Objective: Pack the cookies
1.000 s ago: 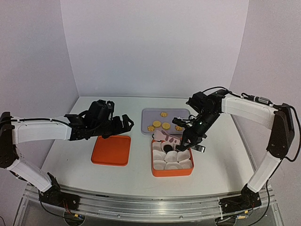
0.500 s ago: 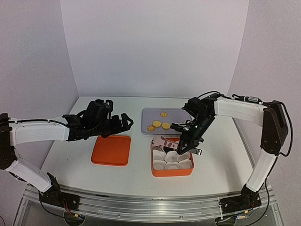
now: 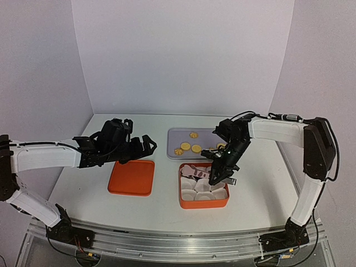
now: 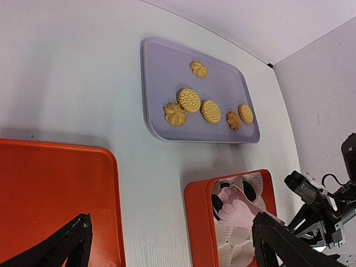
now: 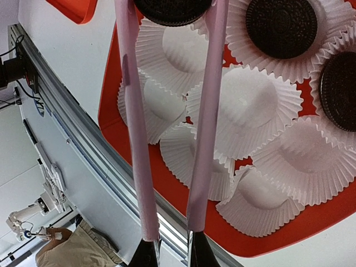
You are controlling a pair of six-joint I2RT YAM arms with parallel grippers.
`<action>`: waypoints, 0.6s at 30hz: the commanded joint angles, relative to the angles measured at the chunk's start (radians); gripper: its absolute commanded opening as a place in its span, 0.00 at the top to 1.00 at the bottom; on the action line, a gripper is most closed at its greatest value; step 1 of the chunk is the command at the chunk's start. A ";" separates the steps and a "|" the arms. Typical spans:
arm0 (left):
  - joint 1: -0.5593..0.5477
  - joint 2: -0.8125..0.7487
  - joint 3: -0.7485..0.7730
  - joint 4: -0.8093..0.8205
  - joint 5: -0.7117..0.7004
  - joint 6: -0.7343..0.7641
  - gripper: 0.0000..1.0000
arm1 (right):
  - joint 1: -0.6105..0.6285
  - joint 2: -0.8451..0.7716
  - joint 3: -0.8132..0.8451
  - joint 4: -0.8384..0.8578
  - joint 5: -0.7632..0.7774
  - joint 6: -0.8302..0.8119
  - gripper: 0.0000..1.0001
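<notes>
Well to the left of the orange box [image 3: 203,203], the left gripper [image 3: 146,146] hangs with its jaws spread wide above the far edge of a flat orange tray [image 3: 131,179], holding nothing; it sits where it was a second ago. Just behind the orange box, a purple tray [image 4: 161,61] carries six golden cookies [image 4: 189,100], all lying flat, face up. They are round discs and ridged flower shapes, so none has a long axis or points anywhere.

Inside the orange box, white paper cups [image 5: 245,105] fill the floor. Two black cookies [image 5: 281,26] lie flat in cups along the box's far side, faces up. Their embossed pattern shows, but any lettering is too fine to read.

Over the right part of the orange box, the right gripper [image 5: 169,255] is clamped on the handle end of pink tongs [image 5: 204,122]. The tongs' long axis runs from the gripper leftward across the box, and their two arms pinch a third black cookie [image 5: 173,10] at the tip, its flat face toward the wrist camera, above the cups. Whether it touches a cup cannot be told. Compared with a second ago, the right gripper and tongs have shifted nearer and lower over the orange box, and the right arm's elbow has swung inward.
</notes>
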 commanded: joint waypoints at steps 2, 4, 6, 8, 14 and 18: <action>-0.001 -0.033 -0.003 0.027 0.003 -0.009 0.00 | 0.005 -0.002 0.005 0.023 0.014 0.024 0.91; -0.001 -0.034 -0.003 0.027 0.001 -0.010 0.00 | 0.005 -0.003 0.008 0.026 0.021 0.032 0.93; -0.001 -0.033 -0.003 0.028 0.000 -0.011 0.00 | 0.006 -0.003 0.010 0.028 0.027 0.042 0.93; -0.002 -0.032 -0.004 0.029 0.000 -0.011 0.00 | 0.007 -0.005 0.005 0.031 0.033 0.044 0.93; -0.002 -0.027 -0.003 0.030 0.002 -0.011 0.00 | 0.023 -0.011 -0.006 0.037 0.071 0.049 0.92; -0.002 -0.022 -0.001 0.030 0.004 -0.011 0.00 | 0.028 -0.008 -0.002 0.044 0.099 0.066 0.89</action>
